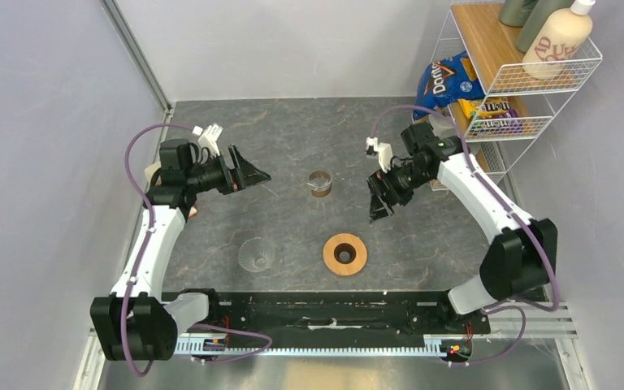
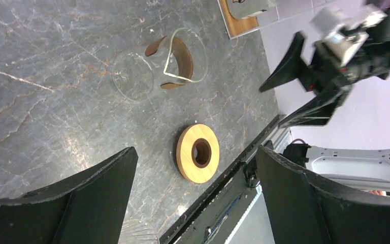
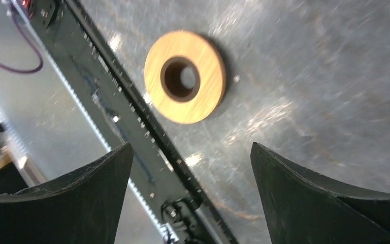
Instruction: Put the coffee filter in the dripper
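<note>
The dripper lies in two parts on the dark stone table. Its clear ribbed glass cone point(image 1: 256, 254) point(image 2: 137, 235) is on the left, and its wooden ring collar point(image 1: 344, 254) point(image 2: 198, 153) point(image 3: 185, 76) lies flat to the right of it. Farther back stands a small glass cup point(image 1: 320, 183) point(image 2: 155, 66) with a curved brown piece point(image 2: 175, 63) inside; I cannot tell whether that is the coffee filter. My left gripper point(image 1: 253, 173) point(image 2: 195, 203) hovers open at the left. My right gripper point(image 1: 379, 201) point(image 3: 190, 198) point(image 2: 304, 86) hovers open at the right, above the ring. Neither holds anything.
A white wire shelf point(image 1: 528, 77) stands at the back right with a Doritos bag point(image 1: 447, 81), an M&M's pack point(image 1: 491, 110) and bottles point(image 1: 556, 36). A black rail point(image 1: 325, 313) runs along the near edge. Grey walls close in the table.
</note>
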Action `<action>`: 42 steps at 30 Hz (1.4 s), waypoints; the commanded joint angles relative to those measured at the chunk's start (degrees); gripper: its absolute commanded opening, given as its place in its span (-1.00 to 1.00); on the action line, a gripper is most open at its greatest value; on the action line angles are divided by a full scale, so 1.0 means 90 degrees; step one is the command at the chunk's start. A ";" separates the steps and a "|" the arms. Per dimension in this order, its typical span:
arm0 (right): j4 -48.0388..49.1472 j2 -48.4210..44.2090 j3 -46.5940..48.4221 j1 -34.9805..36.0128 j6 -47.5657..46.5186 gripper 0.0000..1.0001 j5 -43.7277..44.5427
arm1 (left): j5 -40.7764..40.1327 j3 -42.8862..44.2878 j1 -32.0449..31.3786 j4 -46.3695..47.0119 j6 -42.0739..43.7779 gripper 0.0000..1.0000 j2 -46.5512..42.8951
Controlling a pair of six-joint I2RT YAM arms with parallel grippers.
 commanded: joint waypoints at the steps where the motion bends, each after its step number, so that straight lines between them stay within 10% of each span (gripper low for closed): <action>1: -0.0517 0.0501 -0.0340 -0.0030 -0.0271 0.86 -0.0832 | 0.0234 0.0275 -0.0008 0.0445 -0.0097 0.87 -0.0185; 29: 0.1489 0.3215 -0.0822 0.0131 0.0831 0.29 -0.1619 | -0.0084 0.0861 -0.0003 -0.0544 0.0659 0.81 -0.0498; 42: 0.1170 0.3226 -0.0934 0.0229 0.0497 -0.36 -0.1988 | -0.0134 0.0936 -0.0007 -0.0730 0.0808 0.79 -0.0535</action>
